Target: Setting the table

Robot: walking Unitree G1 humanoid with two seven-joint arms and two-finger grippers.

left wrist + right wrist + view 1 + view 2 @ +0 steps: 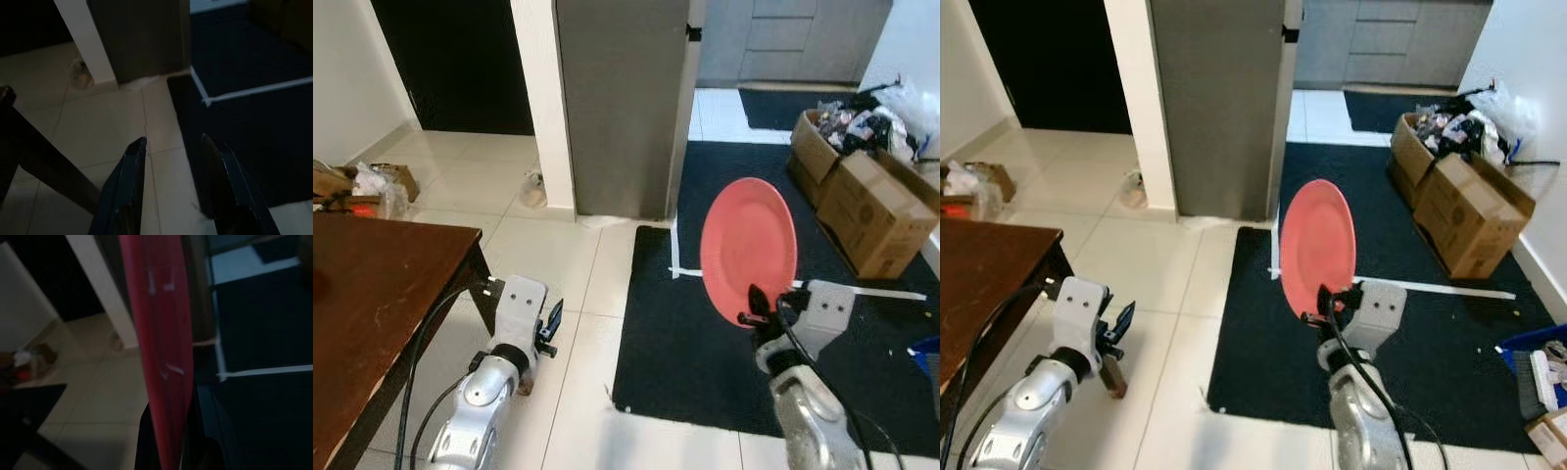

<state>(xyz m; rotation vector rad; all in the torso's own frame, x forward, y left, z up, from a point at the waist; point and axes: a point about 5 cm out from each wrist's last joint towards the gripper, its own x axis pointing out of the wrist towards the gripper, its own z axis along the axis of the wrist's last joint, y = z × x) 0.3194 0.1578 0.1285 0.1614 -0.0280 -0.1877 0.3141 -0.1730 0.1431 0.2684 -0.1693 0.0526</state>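
A pink plate (749, 248) stands upright on its edge in front of me, over the black mat, held by its lower rim in my right gripper (754, 305), which is shut on it. In the right wrist view the plate (161, 347) runs edge-on between the two black fingers. My left gripper (551, 328) hangs low beside the corner of the dark wooden table (372, 313), open with nothing between its fingers (124, 191). The table top in view is bare.
A black mat (705, 333) with white tape lines covers the floor ahead. A grey cabinet (622, 98) and white pillar stand behind it. Cardboard boxes (876, 211) full of clutter line the right wall. Bags and a box (372, 186) lie beyond the table, by a dark doorway.
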